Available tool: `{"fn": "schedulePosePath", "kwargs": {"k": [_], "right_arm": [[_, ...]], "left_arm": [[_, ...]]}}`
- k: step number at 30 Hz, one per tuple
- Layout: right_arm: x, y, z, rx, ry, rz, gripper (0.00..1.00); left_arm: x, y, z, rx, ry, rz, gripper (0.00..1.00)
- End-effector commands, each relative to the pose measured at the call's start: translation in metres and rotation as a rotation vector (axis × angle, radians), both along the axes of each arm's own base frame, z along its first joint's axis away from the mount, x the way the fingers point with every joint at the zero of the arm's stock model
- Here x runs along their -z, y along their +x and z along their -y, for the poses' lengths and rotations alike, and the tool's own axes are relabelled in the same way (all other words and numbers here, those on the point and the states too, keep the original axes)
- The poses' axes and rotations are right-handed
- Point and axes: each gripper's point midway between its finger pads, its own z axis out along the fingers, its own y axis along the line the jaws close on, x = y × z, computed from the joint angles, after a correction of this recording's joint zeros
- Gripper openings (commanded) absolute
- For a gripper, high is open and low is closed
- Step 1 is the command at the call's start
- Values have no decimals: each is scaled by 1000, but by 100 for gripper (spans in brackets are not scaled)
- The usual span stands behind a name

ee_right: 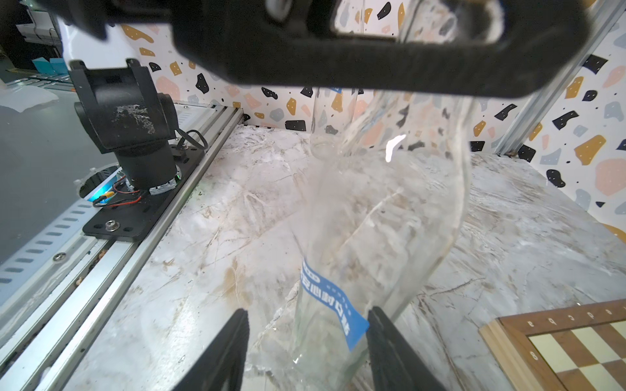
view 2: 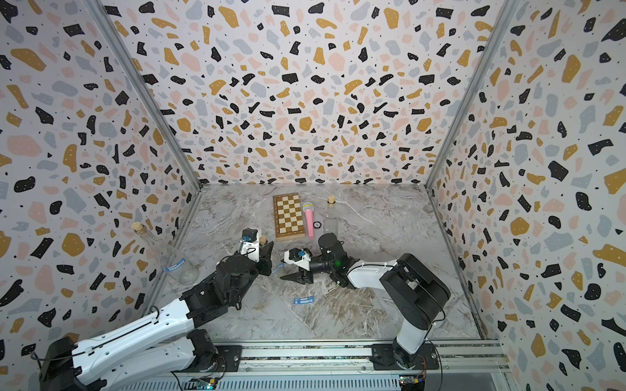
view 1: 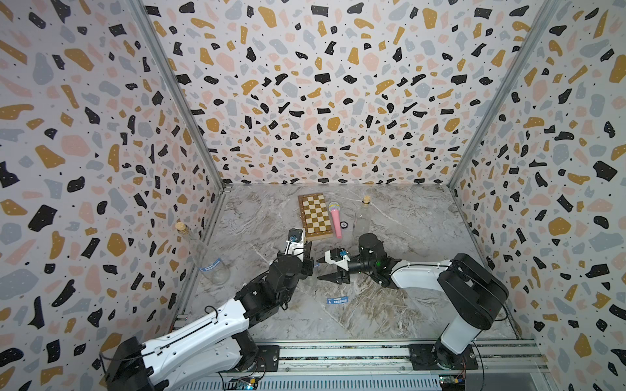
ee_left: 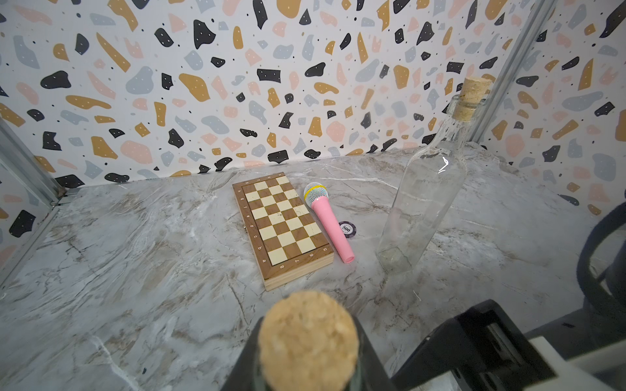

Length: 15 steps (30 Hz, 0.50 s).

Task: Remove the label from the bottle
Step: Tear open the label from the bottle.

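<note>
The chessboard (ee_left: 283,230) was checked brown and cream, the microphone (ee_left: 330,225) pink with a yellow band, the label (ee_right: 333,301) blue with white lettering, the table (ee_left: 135,254) grey-veined marble.

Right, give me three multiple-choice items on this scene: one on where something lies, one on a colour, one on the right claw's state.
1. Where does the loose label lie?
A. on a plate
B. flat on the table, between the two arms
C. in a bowl

2. What colour is the microphone handle?
A. pink
B. green
C. black

3. How is the right claw?
A. shut on nothing
B. shut on a pen
C. open, with a jaw on either side of the attached label on the held bottle

Answers:
1. B: both top views show it flat on bare marble.
2. A: the left wrist view shows a pink handle.
3. C: the right wrist view shows the label between the open jaws.
</note>
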Motion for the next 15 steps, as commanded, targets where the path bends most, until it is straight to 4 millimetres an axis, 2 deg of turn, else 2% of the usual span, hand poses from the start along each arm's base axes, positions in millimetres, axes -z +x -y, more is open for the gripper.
{"fn": "schedulePosePath", "kwargs": {"k": [1,15], "right_arm": [[-9,-4,-1,-24,15,11,56],[-11,-4,-2,-25,22,16,54]], "left_arm": [[-11,-1,4,12,-42,29,0],[-11,-1,6,15,-42,25,0]]}}
